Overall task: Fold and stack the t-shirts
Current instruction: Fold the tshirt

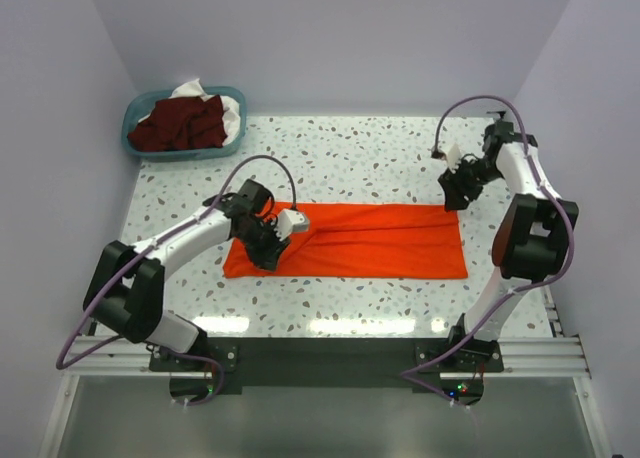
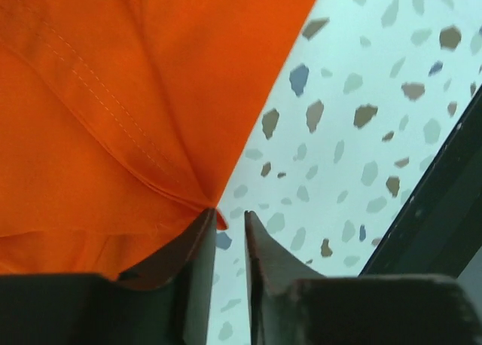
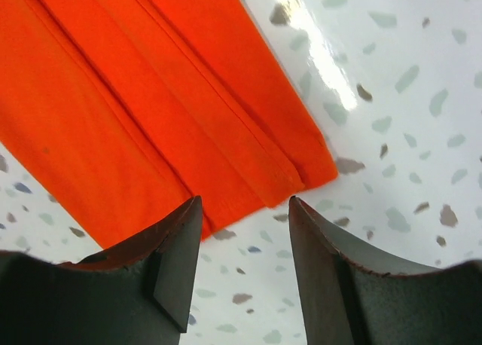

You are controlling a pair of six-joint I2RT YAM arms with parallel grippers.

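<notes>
Far left, back corner of bench (image 1: 350,148): teal basket (image 1: 140,143) holding maroon t-shirts (image 1: 180,123) and some white cloth (image 1: 195,86), heaped and unfolded. Left of centre: left hand (image 2: 230,213), fingers drawn nearly together and holding nothing, above a gathered point of the orange-red t-shirt (image 1: 360,240) at its left end, creases fanning out from that point. Centre: the same shirt, lying flat on the bench as a long band, lengthwise folds already in. Right: right hand (image 3: 245,206), fingers apart and holding nothing, poised over the band's right end. Handling, by judgement: light, limp cloth with no stiffness, liable to sag and to let its layers slide; best taken at corners or hemmed edges, all layers pinched at once.
</notes>
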